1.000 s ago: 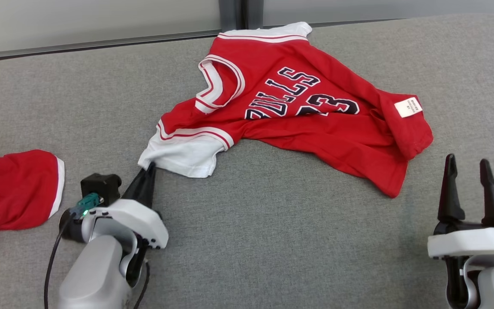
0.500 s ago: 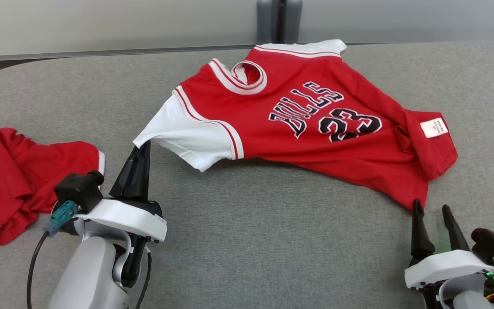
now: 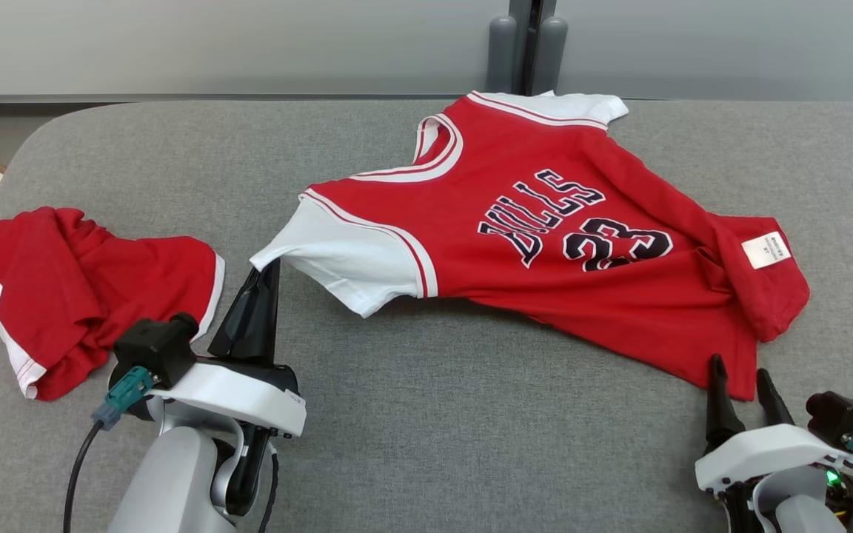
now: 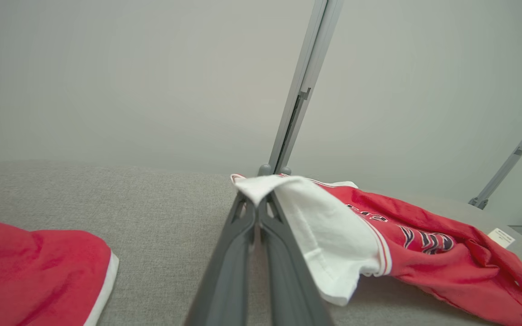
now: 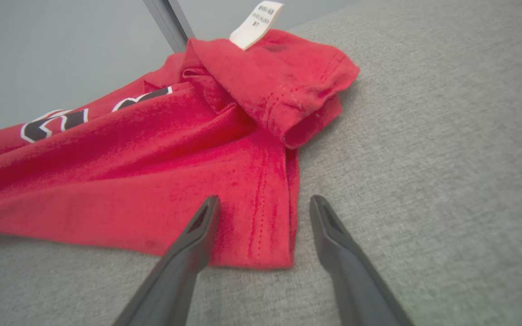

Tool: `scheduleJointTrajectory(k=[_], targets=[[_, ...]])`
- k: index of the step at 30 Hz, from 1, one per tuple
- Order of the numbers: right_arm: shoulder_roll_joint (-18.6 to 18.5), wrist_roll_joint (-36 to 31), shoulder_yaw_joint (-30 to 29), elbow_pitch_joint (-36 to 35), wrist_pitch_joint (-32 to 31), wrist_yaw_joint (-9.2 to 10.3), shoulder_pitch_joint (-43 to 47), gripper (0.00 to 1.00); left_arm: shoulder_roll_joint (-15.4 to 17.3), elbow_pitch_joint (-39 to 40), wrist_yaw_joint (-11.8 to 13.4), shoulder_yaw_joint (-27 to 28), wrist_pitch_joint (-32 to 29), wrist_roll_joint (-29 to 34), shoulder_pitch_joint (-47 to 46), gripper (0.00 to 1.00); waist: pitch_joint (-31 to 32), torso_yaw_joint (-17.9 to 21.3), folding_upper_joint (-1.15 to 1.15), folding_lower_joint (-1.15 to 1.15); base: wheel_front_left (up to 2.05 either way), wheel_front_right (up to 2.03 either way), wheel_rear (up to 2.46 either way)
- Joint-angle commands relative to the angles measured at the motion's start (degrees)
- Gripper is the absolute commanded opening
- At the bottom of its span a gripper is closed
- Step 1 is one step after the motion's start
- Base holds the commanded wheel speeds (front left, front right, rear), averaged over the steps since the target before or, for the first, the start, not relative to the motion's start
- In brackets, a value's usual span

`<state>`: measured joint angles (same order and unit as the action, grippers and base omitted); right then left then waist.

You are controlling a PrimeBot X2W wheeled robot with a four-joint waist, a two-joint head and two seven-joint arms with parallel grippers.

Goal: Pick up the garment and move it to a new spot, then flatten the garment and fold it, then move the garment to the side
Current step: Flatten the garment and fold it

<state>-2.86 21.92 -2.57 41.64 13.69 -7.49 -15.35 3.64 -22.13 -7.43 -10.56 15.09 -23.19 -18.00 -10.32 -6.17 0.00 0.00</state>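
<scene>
Left gripper [image 3: 269, 268] sits in the lower left of the head view, its two dark fingers pressed together on the outer edge of the white sleeve [image 3: 345, 259] of a red Bulls jersey [image 3: 545, 222]. The pinched edge is raised a little off the grey fabric surface [image 3: 434, 429]. In the left wrist view the sleeve hem folds over the closed fingertips and drapes off toward the right of the frame.

Right gripper [image 3: 739, 370] stands in the lower right of the head view with its fingers apart, the tips just at the jersey's lower hem corner. In the right wrist view that corner lies on the surface between the spread fingers; whether they touch the cloth I cannot tell.

The jersey spreads across the centre and right of the head view, print and number 23 facing up, neck opening toward the top. Its right end is bunched into a fold that shows a white label [image 3: 765, 249]. A crumpled red garment with white trim [image 3: 86, 281] lies at the middle left, apart from the jersey.
</scene>
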Motion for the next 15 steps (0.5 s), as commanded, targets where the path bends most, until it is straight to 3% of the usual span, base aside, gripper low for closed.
scheduleJointTrajectory(k=[1, 2, 3, 8, 15], targets=[[0.00, 0.94, 0.57, 1.63, -0.64, 0.00, -0.67, 0.83, 0.30, 0.21, -0.07, 0.01, 0.11, 0.37, 0.10, 0.00, -0.23, -0.26, 0.00, 0.00, 0.00, 0.00, 0.00], [0.01, 1.57, 1.09, 2.25, -1.04, 0.00, -0.92, 0.17, 0.29, 0.15, -0.07, -0.03, 0.11, 0.39, 0.06, 0.00, -0.32, -0.36, 0.00, 0.00, 0.00, 0.00, 0.00], [0.13, 1.96, 1.77, 2.77, -1.19, 0.00, -1.22, 0.00, 0.29, 0.08, -0.07, -0.04, 0.10, 0.40, -0.02, 0.00, -0.39, -0.44, 0.00, 0.00, 0.00, 0.00, 0.00], [0.21, 5.70, 4.10, 2.87, -0.94, -0.01, -1.79, 0.00, 0.31, -0.12, -0.07, 0.37, 0.11, 0.24, -0.34, 0.00, -0.35, -0.60, 0.00, 0.00, 0.00, 0.00, 0.00], [-0.31, 11.48, 7.46, -7.47, -0.10, -0.06, -3.31, 0.00, -0.31, 0.90, -0.07, 1.25, 0.11, -12.43, -2.47, 0.00, 1.41, 0.03, 0.00, 0.00, 0.00, 0.00, 0.00]])
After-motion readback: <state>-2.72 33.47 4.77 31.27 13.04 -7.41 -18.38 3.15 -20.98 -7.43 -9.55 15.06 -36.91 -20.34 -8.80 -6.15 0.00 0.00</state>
